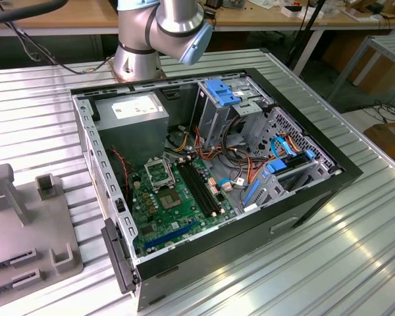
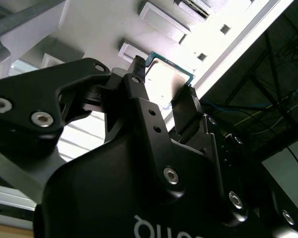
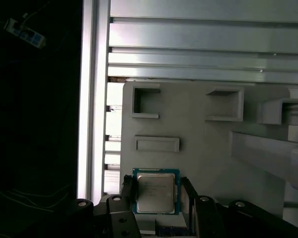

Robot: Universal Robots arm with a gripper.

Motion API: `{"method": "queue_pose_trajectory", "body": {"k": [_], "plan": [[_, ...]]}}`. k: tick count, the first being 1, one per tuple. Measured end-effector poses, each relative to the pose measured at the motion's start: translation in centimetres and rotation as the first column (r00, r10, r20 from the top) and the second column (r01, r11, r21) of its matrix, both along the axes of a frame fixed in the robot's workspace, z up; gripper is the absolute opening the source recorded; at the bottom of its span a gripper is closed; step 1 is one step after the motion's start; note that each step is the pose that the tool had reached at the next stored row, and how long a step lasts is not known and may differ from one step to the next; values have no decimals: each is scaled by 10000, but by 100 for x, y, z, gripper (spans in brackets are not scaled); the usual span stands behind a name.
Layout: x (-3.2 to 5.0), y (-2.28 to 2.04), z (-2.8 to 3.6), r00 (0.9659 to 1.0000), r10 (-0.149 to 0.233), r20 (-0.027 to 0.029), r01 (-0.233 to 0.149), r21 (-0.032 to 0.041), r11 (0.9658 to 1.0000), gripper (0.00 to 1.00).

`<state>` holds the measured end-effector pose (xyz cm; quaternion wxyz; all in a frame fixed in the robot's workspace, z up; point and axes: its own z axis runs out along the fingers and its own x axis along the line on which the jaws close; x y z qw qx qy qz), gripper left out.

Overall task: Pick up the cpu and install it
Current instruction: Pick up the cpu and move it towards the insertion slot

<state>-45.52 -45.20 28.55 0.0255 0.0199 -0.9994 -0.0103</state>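
I'd judge the pick-up is in hand. In the first wrist view the black gripper [image 3: 156, 194] is pinching the small silvery square cpu [image 3: 155, 188] by two opposite edges, at the pale grey fixture plate [image 3: 203, 148]. Installing is calling for keeping it level.

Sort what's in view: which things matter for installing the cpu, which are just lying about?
Job: cpu, gripper shut on it, metal-framed socket, motherboard, computer case.
Lying about: power supply, memory slots, blue drive brackets, cables, grey fixture tray.
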Motion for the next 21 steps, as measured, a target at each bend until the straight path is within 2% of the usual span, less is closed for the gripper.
{"method": "queue_pose_trajectory", "body": {"k": [21], "plan": [[0, 0, 96, 10000, 0, 0, 0, 0, 10000, 47]]}}
